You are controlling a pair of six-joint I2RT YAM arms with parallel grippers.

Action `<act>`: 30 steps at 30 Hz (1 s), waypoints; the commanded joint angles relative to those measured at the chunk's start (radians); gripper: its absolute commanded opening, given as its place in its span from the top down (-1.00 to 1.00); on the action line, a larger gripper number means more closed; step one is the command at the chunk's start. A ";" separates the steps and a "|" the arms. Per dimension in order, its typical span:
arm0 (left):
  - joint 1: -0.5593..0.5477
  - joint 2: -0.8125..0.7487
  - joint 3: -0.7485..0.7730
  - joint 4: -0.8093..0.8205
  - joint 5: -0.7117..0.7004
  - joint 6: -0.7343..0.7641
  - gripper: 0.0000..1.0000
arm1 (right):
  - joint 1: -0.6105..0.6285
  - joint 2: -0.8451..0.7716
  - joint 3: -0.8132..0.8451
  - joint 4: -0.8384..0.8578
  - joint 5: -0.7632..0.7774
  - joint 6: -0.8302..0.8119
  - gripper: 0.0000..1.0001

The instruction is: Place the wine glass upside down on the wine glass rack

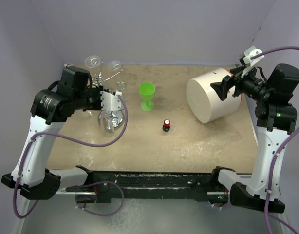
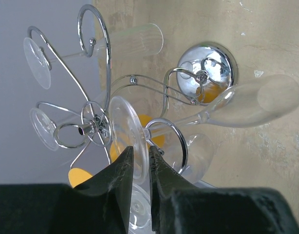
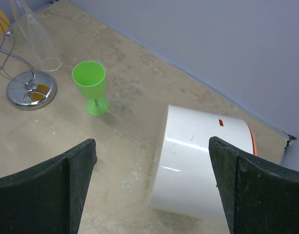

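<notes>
The silver wine glass rack [image 1: 110,122] stands at the back left. In the left wrist view its round shiny base [image 2: 208,73] and curled wire arms show. My left gripper [image 2: 140,155] is just opening around the round foot of a clear wine glass [image 2: 122,126]. The glass's stem lies in a curled wire arm and its bowl points down toward the table. In the top view the left gripper [image 1: 113,100] is right at the rack's top. My right gripper [image 3: 152,146] is open and empty, above the table at the back right [image 1: 221,89].
Other clear glasses [image 2: 35,61] hang upside down on the rack. A green plastic goblet [image 1: 147,95] stands just right of the rack. A small dark bottle with a red cap [image 1: 166,126] stands mid-table. A big white cylinder [image 1: 210,100] lies under my right gripper. Grey walls enclose the table.
</notes>
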 commanded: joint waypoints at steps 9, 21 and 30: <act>-0.003 -0.041 0.046 -0.008 0.052 0.003 0.40 | -0.004 -0.001 0.023 0.025 -0.016 -0.010 -1.00; -0.003 -0.055 0.059 -0.039 0.074 0.006 0.23 | -0.004 0.002 0.019 0.028 -0.025 -0.006 -1.00; -0.003 -0.052 0.128 -0.123 0.194 0.013 -0.04 | -0.005 0.033 0.063 0.010 -0.016 -0.027 -1.00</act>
